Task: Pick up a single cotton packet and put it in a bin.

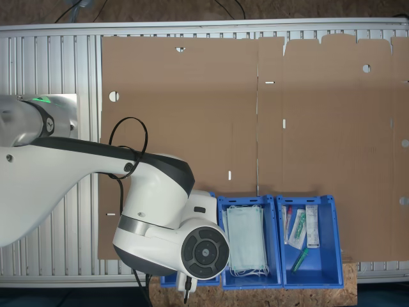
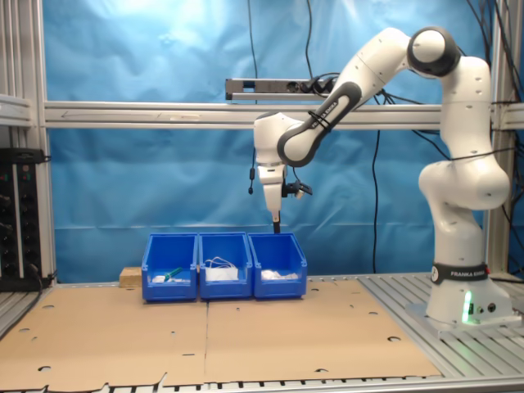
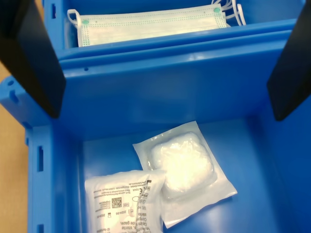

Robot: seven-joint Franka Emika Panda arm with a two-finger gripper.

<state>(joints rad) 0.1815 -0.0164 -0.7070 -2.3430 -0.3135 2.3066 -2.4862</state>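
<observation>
Fingers [image 3: 29, 58] of the gripper [image 3: 160, 63] are spread wide, holding nothing, above the bin [image 3: 53, 194], so the cotton packet [image 3: 121, 204] lies inside, overlapping a padded packet [image 3: 182, 167].

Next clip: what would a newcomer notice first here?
The white arm arches over three blue bins at the cardboard's edge, its gripper open and empty above the bin at the second exterior view's right. Inside lie a printed cotton packet partly overlapping a clear padded packet.
</observation>
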